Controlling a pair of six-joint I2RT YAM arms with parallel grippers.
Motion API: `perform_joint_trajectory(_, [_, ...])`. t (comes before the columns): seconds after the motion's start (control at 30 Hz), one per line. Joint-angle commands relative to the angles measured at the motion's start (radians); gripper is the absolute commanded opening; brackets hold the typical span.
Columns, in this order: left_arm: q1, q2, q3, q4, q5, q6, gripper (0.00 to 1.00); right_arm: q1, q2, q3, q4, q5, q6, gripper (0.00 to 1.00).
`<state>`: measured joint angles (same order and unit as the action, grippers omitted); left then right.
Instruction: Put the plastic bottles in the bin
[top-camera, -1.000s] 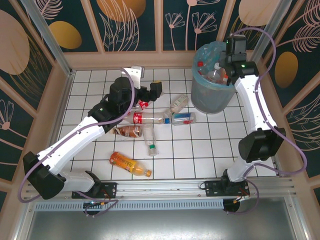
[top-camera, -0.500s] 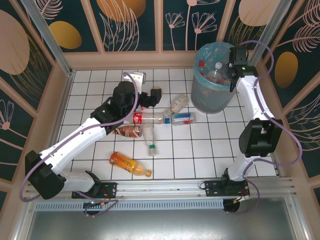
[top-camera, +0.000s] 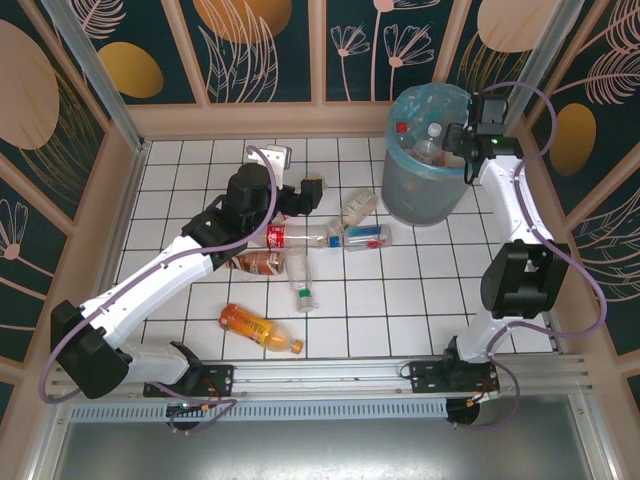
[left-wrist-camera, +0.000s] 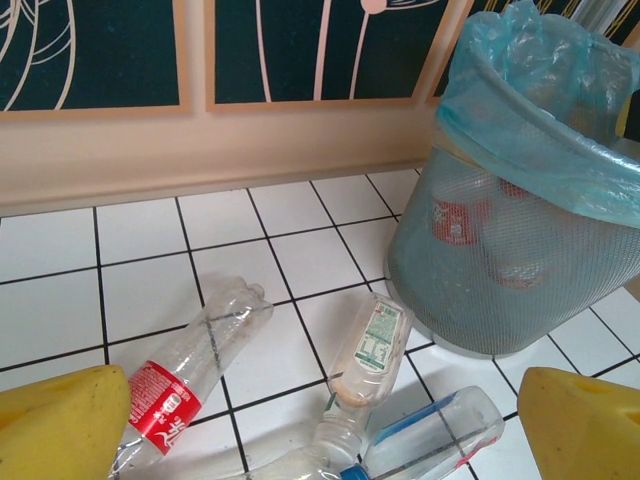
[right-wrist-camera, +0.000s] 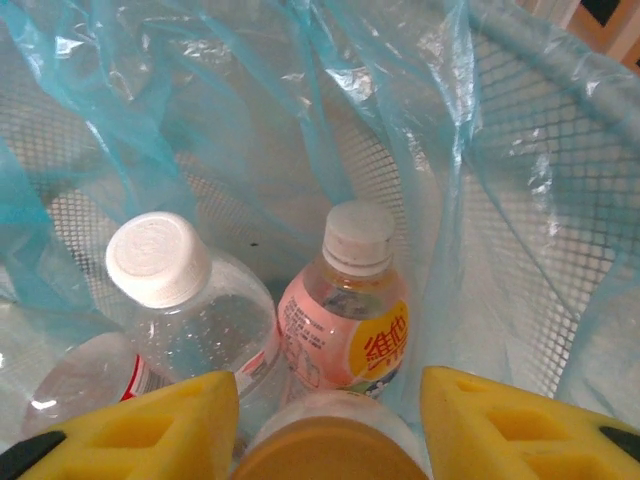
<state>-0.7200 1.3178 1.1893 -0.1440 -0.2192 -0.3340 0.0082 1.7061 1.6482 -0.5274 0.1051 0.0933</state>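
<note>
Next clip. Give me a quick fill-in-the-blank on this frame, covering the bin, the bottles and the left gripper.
1. The bag lining the bin is light ____.
2. In the top view, the bottle nearest the arm bases is ____ in colour.
3. The left gripper has its jaws ____, with nothing between them.
4. In the right wrist view, the pink bottle inside the bin has a ____ cap.

Missing words: blue; orange; open; white.

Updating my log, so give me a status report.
Left gripper open over loose bottles. Right gripper above bin, bottle between jaws, grip unclear. No obstruction seen.
</note>
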Motion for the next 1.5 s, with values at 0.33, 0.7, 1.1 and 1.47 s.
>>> perform_joint_trajectory(0.33, [-0.004,0.002,-0.006,-0.009,-0.020,-0.015,0.99,0.061,0.009,0.068,-0.127,0.044,0.031,0.61])
perform_joint_trajectory(0.7, [-0.005,-0.053,0.007,-0.076,-0.093,0.120,0.99,0.118,-0.040,0.169,-0.102,0.020,0.031,0.61])
perform_joint_trajectory(1.1, [-0.005,-0.192,-0.060,-0.137,-0.124,0.388,0.99,0.144,-0.193,0.064,0.078,0.024,-0.002,0.67])
perform_joint_trajectory(1.47, [-0.004,-0.203,-0.073,-0.127,-0.131,0.350,0.99,0.110,-0.234,-0.074,0.099,-0.023,0.009,0.66])
